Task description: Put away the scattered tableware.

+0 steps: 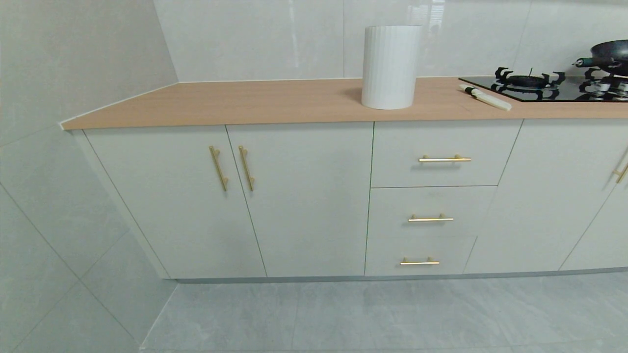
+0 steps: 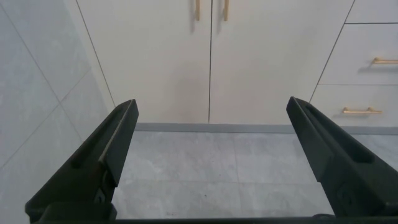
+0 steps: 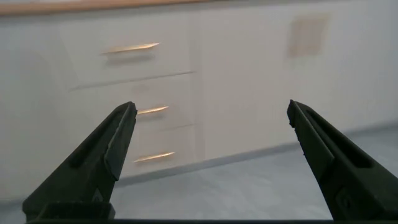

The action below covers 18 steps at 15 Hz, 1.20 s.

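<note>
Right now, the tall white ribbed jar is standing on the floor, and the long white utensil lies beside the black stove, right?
Not quite. The head view shows the tall white ribbed jar standing up on the light wooden countertop instead. The long white utensil does lie beside the black stove.

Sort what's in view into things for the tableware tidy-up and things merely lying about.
For the job: slim white utensil lying on the wooden countertop; tall white ribbed cylindrical holder, likely its home.
Just there: black pan on the black gas hob; white drawers with gold handles.
</note>
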Motion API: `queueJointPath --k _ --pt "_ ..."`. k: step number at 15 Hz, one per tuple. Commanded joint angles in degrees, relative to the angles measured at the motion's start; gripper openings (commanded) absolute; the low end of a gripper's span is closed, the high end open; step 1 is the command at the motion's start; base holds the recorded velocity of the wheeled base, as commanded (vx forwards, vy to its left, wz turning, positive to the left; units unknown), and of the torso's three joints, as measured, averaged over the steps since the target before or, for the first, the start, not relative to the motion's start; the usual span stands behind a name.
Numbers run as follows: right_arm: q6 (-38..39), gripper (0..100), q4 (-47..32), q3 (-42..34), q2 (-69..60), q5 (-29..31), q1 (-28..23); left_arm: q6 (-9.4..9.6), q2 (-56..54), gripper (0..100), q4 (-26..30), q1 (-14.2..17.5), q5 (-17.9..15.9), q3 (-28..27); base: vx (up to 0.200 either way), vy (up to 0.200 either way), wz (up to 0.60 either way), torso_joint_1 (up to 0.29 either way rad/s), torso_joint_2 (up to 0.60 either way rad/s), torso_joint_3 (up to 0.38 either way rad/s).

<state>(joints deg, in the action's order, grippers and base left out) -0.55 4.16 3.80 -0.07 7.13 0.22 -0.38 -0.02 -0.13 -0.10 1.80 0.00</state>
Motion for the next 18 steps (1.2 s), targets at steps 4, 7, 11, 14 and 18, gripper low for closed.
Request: queueJointPath --k 4,7,11,14,18 --pt "0.2 100 -4.4 -3.7 0.2 -5.3 0.0 0.11 0.0 100 0.0 0.0 0.0 0.0 0.000 0.000 0.00 0.000 0.00 0.000" --pt "0.5 100 -4.4 -3.7 0.1 -5.2 0.0 0.20 0.0 100 0.0 0.0 0.0 0.0 0.000 0.000 0.00 0.000 0.00 0.000" --pt "0.5 100 -4.3 -3.7 0.1 -5.3 0.0 0.11 0.0 100 -0.1 0.0 0.0 0.0 0.000 0.000 0.00 0.000 0.00 0.000" --pt "0.7 100 -4.3 -3.7 0.1 -5.4 0.0 0.03 0.0 100 0.0 0.0 0.0 0.0 0.067 0.000 0.00 -0.001 0.00 0.002" --pt "0.7 100 -4.4 -3.7 0.1 -5.4 0.0 -0.24 0.0 100 0.0 0.0 0.0 0.0 0.200 0.000 0.00 0.002 0.00 0.002"
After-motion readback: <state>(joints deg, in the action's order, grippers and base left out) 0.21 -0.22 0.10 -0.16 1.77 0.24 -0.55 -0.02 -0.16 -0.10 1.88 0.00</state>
